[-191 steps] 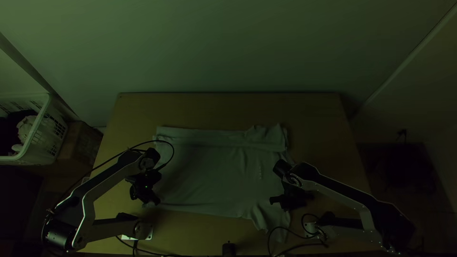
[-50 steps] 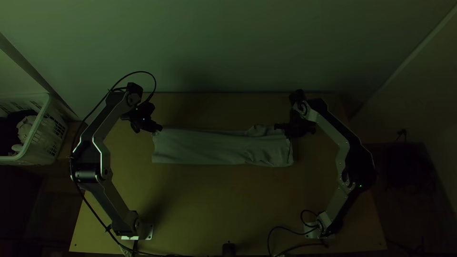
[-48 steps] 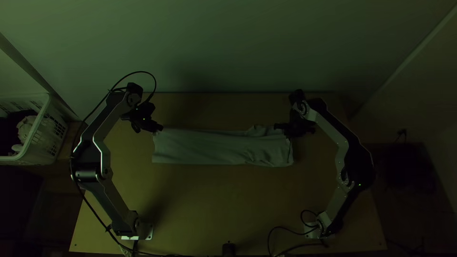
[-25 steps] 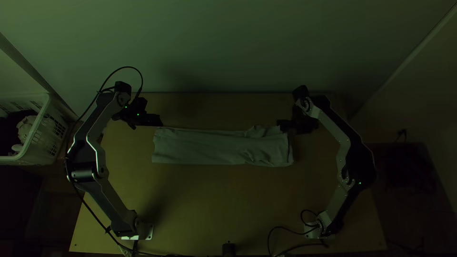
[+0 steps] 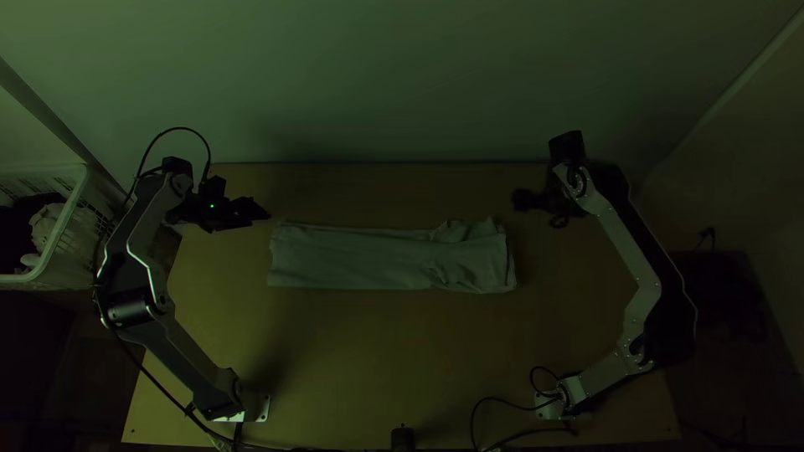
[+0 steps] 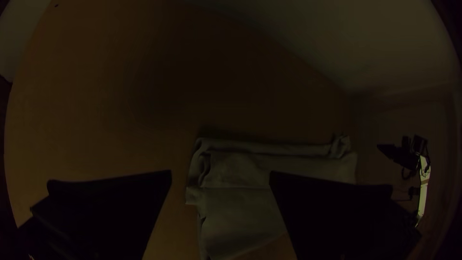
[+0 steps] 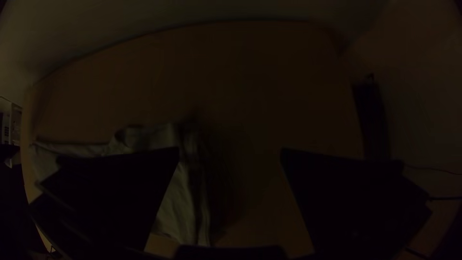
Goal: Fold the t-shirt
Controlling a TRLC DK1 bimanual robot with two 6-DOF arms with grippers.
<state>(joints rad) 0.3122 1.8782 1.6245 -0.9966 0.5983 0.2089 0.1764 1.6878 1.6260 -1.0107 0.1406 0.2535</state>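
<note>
Black flat-fingered left gripper (image 5: 260, 214) being held wide, black flat-fingered right gripper (image 5: 517, 200) being held just as wide, pale cloth t-shirt (image 5: 385, 260), folded into a long strip, being spotted between them, nearer the bases, on light wooden table (image 5: 377, 360)

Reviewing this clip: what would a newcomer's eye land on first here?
Most likely the pale t-shirt, folded into a long strip across the middle of the light table. Next, the left gripper and the right gripper, both open and clear of the cloth, each beyond one end of the strip. A white basket of cloth stands off the table's left side.
</note>
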